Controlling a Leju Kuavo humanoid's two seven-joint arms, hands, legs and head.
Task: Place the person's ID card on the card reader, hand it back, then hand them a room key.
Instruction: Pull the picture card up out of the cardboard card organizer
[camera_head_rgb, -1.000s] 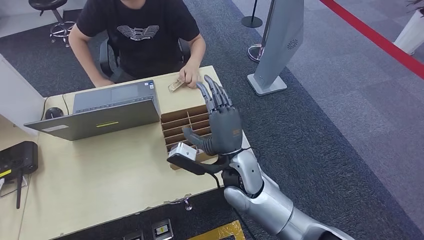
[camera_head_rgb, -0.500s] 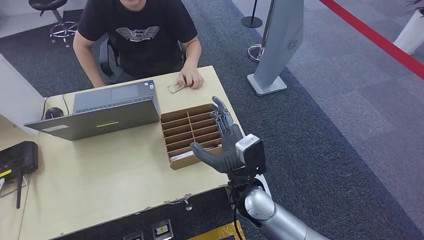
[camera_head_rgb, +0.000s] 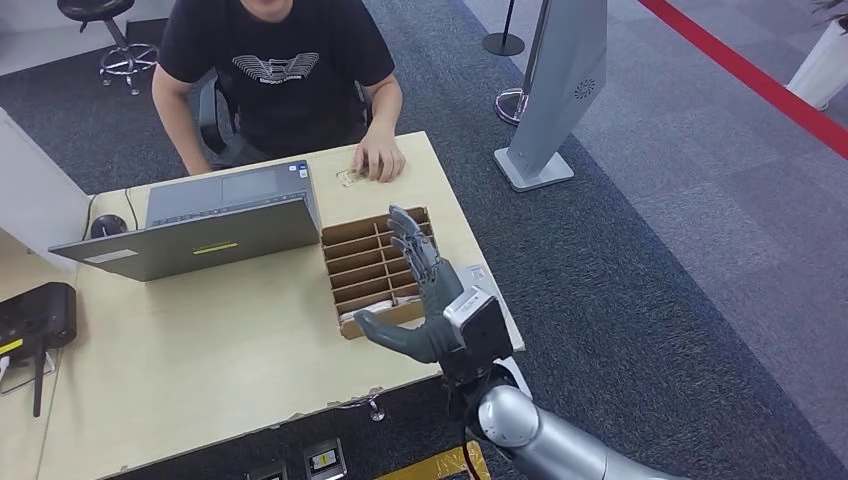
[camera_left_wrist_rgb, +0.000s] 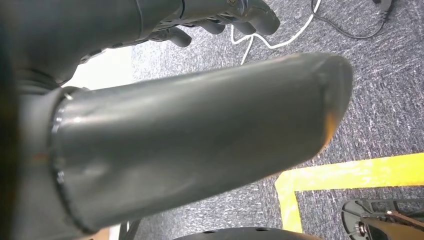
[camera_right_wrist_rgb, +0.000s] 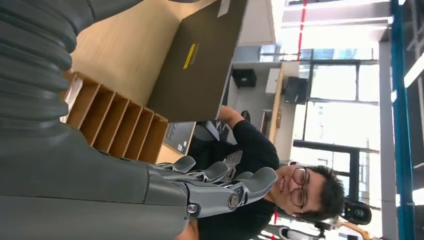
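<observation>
My right hand (camera_head_rgb: 432, 292) hovers over the near right part of the cardboard slot box (camera_head_rgb: 372, 262), fingers stretched out and apart, holding nothing. In the right wrist view the same hand (camera_right_wrist_rgb: 220, 186) reaches past the box (camera_right_wrist_rgb: 112, 125) toward the seated person. A white card (camera_head_rgb: 352, 318) lies in the box's nearest slot. At the far table edge the person's hand (camera_head_rgb: 381, 160) rests on a small card (camera_head_rgb: 347, 178). My left hand (camera_left_wrist_rgb: 220, 20) hangs beside my body over the carpet, fingers loosely bent and holding nothing.
An open grey laptop (camera_head_rgb: 200, 225) stands left of the box, with a mouse (camera_head_rgb: 106, 224) beside it. A black device (camera_head_rgb: 35, 312) sits at the table's left edge. A grey kiosk stand (camera_head_rgb: 560, 90) rises on the carpet at the right.
My right hand has come down from a raised pose and turned, then shifted a little left over the slot box. The person's hand has slid further onto the small card.
</observation>
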